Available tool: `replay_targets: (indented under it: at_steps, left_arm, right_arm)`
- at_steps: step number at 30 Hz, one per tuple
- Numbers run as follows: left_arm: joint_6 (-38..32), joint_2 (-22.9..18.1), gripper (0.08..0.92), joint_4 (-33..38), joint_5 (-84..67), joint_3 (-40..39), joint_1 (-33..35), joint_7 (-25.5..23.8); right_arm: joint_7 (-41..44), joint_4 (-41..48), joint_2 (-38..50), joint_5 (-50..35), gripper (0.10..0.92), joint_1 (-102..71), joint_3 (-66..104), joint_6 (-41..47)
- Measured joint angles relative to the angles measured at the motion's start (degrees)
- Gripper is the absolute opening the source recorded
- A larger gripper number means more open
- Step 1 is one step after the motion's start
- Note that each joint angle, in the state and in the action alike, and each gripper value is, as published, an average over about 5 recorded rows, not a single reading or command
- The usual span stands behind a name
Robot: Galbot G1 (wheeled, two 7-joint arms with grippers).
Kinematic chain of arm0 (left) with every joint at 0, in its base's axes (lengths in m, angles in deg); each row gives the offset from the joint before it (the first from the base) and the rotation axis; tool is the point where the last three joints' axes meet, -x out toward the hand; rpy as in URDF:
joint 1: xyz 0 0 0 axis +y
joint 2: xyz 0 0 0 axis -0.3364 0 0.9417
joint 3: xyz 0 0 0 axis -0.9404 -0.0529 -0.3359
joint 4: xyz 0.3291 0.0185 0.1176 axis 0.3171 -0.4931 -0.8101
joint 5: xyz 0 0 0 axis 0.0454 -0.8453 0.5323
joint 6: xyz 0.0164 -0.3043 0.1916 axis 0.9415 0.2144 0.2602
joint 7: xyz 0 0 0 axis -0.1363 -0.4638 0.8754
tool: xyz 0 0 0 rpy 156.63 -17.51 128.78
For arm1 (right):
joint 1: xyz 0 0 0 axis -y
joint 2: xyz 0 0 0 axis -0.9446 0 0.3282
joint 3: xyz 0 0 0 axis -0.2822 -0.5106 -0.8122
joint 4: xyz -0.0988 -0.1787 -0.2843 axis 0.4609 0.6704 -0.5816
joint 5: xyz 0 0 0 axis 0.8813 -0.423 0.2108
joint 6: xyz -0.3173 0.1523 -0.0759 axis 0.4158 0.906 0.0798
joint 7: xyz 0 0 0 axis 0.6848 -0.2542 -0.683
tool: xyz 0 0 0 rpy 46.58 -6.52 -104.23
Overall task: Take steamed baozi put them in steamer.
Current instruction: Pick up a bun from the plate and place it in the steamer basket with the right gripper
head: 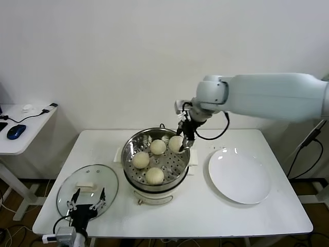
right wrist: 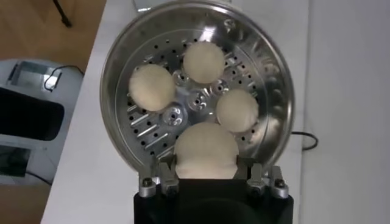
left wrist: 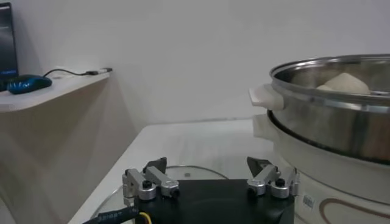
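Three cameras, one shared steamer
Head looks down over the bench (head: 205, 216); left wrist sits low beside the steamer (left wrist: 341, 122); right wrist peers straight into it

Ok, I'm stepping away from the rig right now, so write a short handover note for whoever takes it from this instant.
Right gripper: above the steamer, shut on the fourth baozi, at the rim side nearest the plate.
Left gripper: open, idle, low at the front left over the glass lid.
Done: three baozi sit on the perforated tray. The plate holds none.
Left: release the fourth bun and withdraw the right arm.
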Motion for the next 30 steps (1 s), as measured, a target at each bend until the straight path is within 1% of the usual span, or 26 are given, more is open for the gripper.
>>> replay_targets:
  at_steps: [10,22,28,30]
  left_arm:
    - [0.1,-0.2,0.823,-0.3,0.1,-0.2,-0.4,0.0]
    - [0.1,-0.2,0.823,-0.2,0.1,-0.4,-0.5,0.0]
    - [0.2,-0.3,0.823,0.2,0.2,-0.3,-0.4,0.0]
    - [0.3,-0.3,0.823,0.4,0.2,-0.3,-0.3,0.0]
  right_arm:
    - [-3.0,2.6,-2.3,1.9,0.662,-6.7,0.1,2.2]
    - [-4.7,4.1,-3.0,2.8,0.670,-11.8,2.5,2.6]
    - [-3.2,4.4,-2.5,3.5,0.794,-11.3,2.4,0.5]
    - [-2.1,4.7,-2.3,3.6,0.815,-10.6,2.3,-0.8]
